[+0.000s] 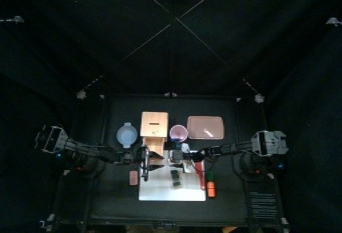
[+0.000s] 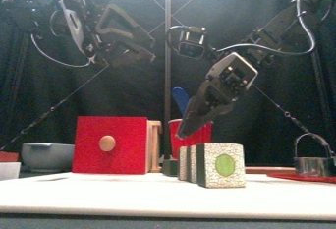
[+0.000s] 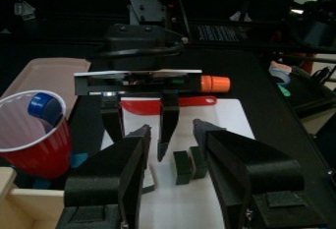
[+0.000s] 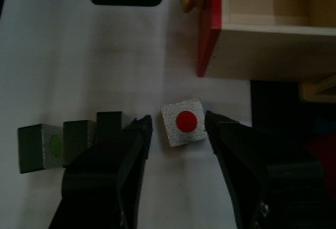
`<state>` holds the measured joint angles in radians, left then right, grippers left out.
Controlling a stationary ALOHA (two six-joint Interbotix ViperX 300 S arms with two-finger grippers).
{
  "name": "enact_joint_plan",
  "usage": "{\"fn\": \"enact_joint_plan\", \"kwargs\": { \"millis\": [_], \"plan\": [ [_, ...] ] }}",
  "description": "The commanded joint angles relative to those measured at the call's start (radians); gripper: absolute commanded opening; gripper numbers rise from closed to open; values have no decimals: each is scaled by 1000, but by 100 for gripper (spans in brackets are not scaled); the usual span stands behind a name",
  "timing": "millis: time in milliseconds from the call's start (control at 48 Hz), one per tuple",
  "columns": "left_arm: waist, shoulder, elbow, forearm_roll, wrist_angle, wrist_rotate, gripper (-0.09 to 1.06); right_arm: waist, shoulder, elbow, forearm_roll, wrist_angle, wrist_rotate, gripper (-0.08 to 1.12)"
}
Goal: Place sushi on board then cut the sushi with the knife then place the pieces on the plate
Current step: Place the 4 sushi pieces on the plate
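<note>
The sushi roll [image 2: 210, 164] stands on the white board [image 1: 171, 195] as several dark green blocks [image 4: 77, 140] in a row. One white piece with a red centre [image 4: 184, 122] lies flat just behind the row. My right gripper [image 4: 176, 123] is open, low over the board, its jaws on either side of that white piece; it holds nothing [image 2: 195, 125]. My left gripper [image 3: 171, 133] is open too, higher up on the board's left side, facing the blocks [image 3: 184, 164]. The blue knife [image 2: 180, 97] stands in the red cup [image 2: 188, 135]. The pink plate [image 1: 205, 127] lies at the back right.
The wooden box with a red drawer front [image 2: 109, 144] stands behind the board's left part. A blue-grey bowl [image 2: 46, 155] is at the left and a metal cutter [image 2: 312, 160] at the right. A red thing lies by the board's right edge.
</note>
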<state>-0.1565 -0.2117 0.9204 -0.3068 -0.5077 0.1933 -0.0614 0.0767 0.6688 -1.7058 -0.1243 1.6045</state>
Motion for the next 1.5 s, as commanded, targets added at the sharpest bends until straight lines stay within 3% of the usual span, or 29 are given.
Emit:
{"fn": "enact_joint_plan", "kwargs": {
  "millis": [21,208,500,875,1062,1292,1500],
  "plan": [
    [3,-23,-3,-3,-11,0,79,-20,-3,-32,-15,-18,0,83],
    [5,-28,11,-11,-11,0,79,-35,23,-41,-18,-51,0,84],
    [5,-29,18,-18,-11,0,79,-48,49,-54,-32,-54,2,98],
    [3,-29,28,-44,-11,0,78,-54,97,-57,-28,-69,2,98],
    [3,-29,28,-46,-11,0,75,-63,98,-57,-21,-72,2,93],
    [3,-29,29,-44,-11,0,72,-60,97,-52,-9,-72,2,73],
    [3,-29,26,-46,-11,0,71,-35,2,-6,41,-71,3,71]
  ]
}}
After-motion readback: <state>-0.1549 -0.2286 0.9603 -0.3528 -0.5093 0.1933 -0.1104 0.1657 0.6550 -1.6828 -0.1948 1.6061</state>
